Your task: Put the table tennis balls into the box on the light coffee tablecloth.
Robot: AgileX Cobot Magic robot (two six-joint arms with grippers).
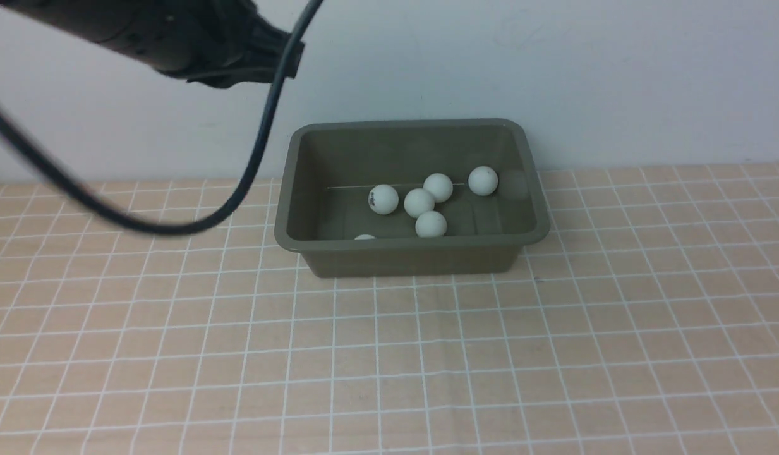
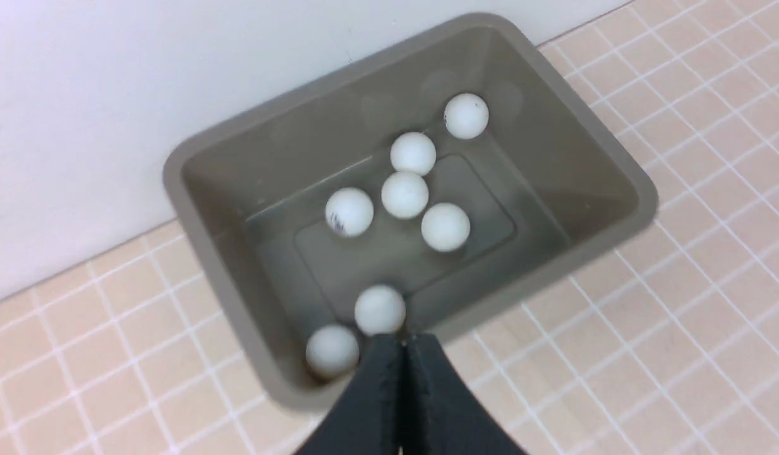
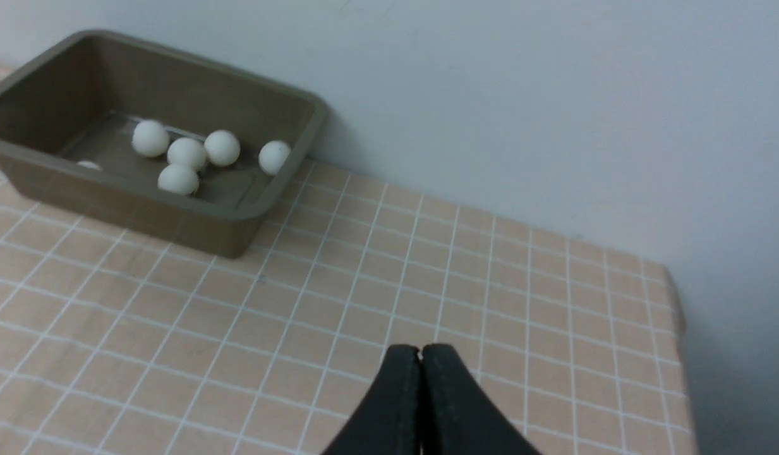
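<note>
Right now I see the rectangular olive-green plastic box (image 1: 412, 253) with its flared rim standing on the light peach-beige tablecloth (image 1: 389, 366) with the thin white grid, at about twelve o'clock from my front camera, close against the pale wall (image 1: 616, 76). From the left wrist camera I count seven small matte white table tennis balls (image 2: 404, 194) on the box floor. Four sit clustered near the middle, one of them showing dark printed lettering (image 2: 349, 212); another lies off toward the two o'clock corner as the front camera sees it (image 1: 483, 181). The last two lie against the near wall toward seven o'clock (image 2: 331, 351), and the front camera catches only the top of one of them over the rim (image 1: 364, 237).

My left pincer (image 2: 402, 354) hangs above the box's near rim, its black fingers pressed together with nothing between them. My right pincer (image 3: 421, 360) is likewise clenched and empty, hovering over bare cloth well apart from the box, out toward four o'clock. A black cable (image 1: 174, 227) from the left arm (image 1: 162, 31) droops across the front view around ten o'clock.
</note>
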